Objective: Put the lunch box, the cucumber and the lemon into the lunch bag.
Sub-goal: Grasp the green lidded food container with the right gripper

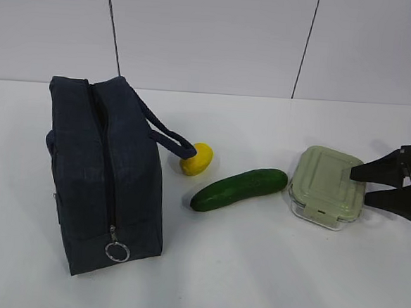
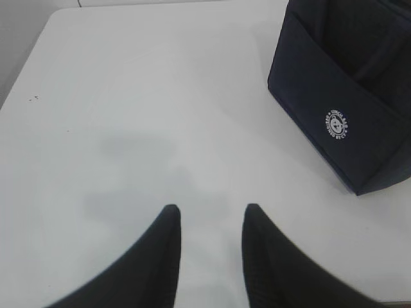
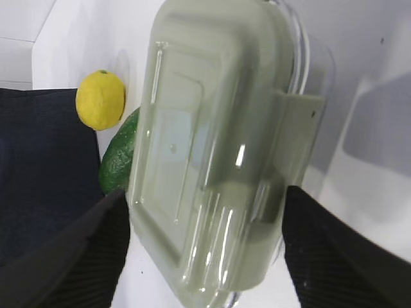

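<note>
On a white table (image 1: 254, 270), the right gripper (image 1: 362, 185) spreads its fingers wide around the lunch box (image 1: 327, 185), not yet clamped; judged best to close squarely across the lid; the unzipped lunch bag (image 1: 105, 175) stands far left; the left gripper (image 2: 210, 221) hangs part-open, empty.

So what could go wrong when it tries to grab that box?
The lunch bag looks unzipped, so things can go in. The right gripper is open around the lunch box near its end; smooth glass might slip or tilt. The cucumber lies close and could get bumped and roll.
</note>
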`<state>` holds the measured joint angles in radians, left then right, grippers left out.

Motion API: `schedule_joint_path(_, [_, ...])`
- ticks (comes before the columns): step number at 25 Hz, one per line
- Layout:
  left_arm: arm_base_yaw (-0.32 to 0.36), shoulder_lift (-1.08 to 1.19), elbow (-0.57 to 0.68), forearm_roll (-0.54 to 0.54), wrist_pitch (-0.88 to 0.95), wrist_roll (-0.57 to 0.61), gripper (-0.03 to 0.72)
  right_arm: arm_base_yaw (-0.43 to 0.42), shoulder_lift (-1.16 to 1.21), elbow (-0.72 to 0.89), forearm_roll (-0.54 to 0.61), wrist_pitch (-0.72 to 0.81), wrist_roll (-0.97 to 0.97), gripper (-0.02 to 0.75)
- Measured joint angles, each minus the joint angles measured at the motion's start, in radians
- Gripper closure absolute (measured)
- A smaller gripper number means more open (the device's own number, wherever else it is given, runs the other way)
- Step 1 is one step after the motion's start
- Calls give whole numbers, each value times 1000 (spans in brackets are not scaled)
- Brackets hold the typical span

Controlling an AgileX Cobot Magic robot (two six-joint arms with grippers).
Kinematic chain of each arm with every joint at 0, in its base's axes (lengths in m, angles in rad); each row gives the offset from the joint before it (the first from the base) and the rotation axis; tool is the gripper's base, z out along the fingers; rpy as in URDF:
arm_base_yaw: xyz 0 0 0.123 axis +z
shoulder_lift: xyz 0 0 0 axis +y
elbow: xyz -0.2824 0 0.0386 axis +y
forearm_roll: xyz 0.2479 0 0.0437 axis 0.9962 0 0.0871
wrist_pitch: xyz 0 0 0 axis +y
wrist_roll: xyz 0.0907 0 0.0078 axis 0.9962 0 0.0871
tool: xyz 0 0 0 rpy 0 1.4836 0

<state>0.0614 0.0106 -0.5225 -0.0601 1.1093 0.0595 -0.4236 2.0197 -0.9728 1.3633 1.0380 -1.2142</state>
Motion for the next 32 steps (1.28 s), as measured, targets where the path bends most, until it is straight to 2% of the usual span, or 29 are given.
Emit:
schedule_joint_path(18, [0, 0, 0, 0, 0, 0, 453, -1, 19, -16, -7, -24, -5, 177])
schedule_joint_path(32, [0, 0, 0, 0, 0, 0, 453, -1, 92, -61, 9, 27, -18, 178])
